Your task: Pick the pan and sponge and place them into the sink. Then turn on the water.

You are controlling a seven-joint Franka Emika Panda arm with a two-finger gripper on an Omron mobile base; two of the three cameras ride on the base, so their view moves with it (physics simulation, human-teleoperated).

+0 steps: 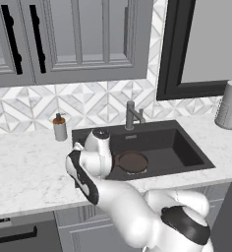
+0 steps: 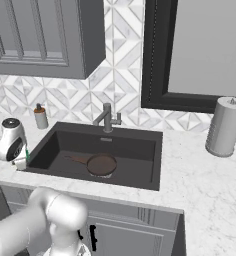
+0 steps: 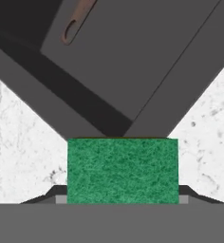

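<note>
Sponge (image 3: 122, 170) sits pinched between the end effector's (image 3: 122, 200) two tips in the hand view, its green top spanning the whole gap, with a dark tip showing at each lower corner. In the right base view the sponge (image 2: 23, 159) shows as a green and yellow sliver under the white hand, at the sink's (image 2: 155, 165) near left corner, over the edge of the white marble table (image 2: 205, 185). The hand view looks past the sponge onto that corner, the dark basin floor beyond, and the looped end of the pan (image 3: 76, 21) handle near the top.

The pan (image 2: 101, 164) lies flat on the basin floor, handle pointing left. In the left base view it (image 1: 132, 161) shows just right of the arm's wrist. A grey faucet (image 2: 107, 118) stands behind the basin at its middle. A soap bottle (image 2: 40, 116) stands on the table at the back left, and a grey canister (image 2: 224, 126) at the far right, well apart from the sink.
</note>
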